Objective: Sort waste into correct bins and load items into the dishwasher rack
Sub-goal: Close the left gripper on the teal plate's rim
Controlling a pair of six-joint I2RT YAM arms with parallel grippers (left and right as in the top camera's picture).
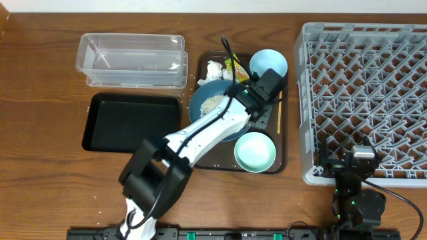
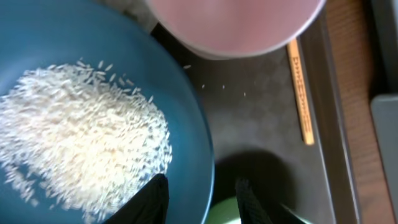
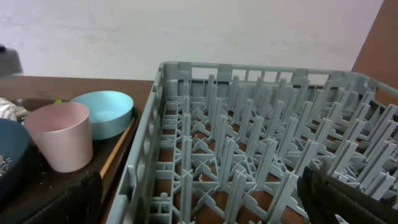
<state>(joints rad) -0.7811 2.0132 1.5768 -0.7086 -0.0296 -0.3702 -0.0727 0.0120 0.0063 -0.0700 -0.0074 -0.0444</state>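
1. The left tool (image 2: 202, 198) is being held released, with its jaws standing astride the rim of the dark blue dish (image 2: 93, 56) on the brown tray (image 2: 261, 124).
2. Rice grains (image 2: 81, 143) are lying in the dish, near the pink cup (image 2: 236, 25).
3. The right tool (image 3: 199, 205) is being held wide apart, grasping nothing, before the dishwasher rack (image 3: 249, 155).

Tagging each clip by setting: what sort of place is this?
Likely a lab tabletop staged as a dish-clearing station rather than a real kitchen: a wooden table holding a grey dishwasher rack, a brown tray of used dishes, and a clear tub and black tray for waste.
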